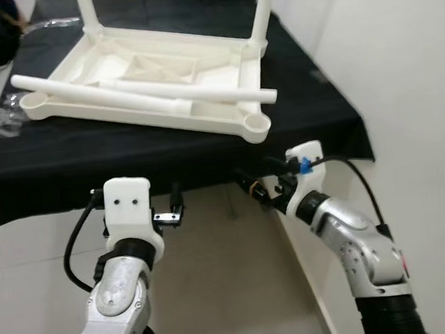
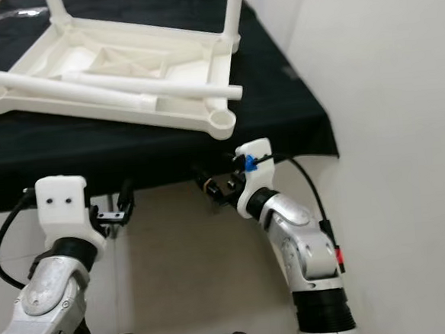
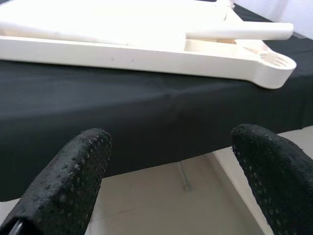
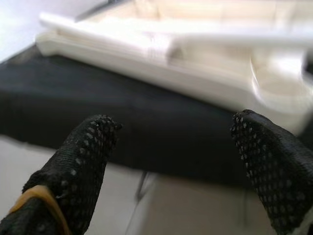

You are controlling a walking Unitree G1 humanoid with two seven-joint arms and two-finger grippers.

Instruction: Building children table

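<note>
Black cloth [image 1: 168, 152] drapes the work surface, hanging past its front edge above the fingers. Pale tiled floor [image 1: 215, 274] below them. White wall [image 1: 406, 62] alongside, right.

Black-draped table [image 1: 168, 152], upside-down white tabletop [image 1: 136, 77] lying on it, plastic wrap [image 1: 2, 121] at left edge

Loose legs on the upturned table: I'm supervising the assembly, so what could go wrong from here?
The two loose legs lie unsecured across the upturned table top; a nudge might roll them off. The top's near corner socket sits close to the black cloth edge. Both hands, left hand and right hand, are below that edge and could snag the cloth when rising.
</note>
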